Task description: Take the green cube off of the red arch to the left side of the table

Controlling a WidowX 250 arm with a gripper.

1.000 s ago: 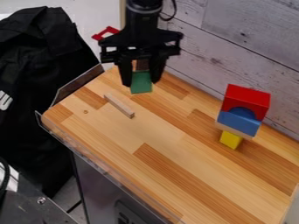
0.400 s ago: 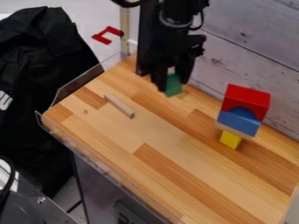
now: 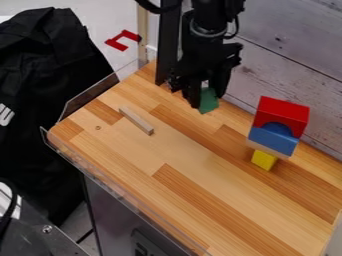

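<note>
Black two-finger gripper [image 3: 208, 97] at one o'clock, fingers closed on solid green cube [image 3: 209, 103]; likely transfer step. Next: lower toward ten o'clock on wooden table [image 3: 133, 150], release.

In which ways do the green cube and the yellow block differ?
The green cube is held in the gripper, while the yellow block stands on the table. The yellow block carries a stack; the green cube carries nothing. Both are small blocks of one plain colour.
</note>
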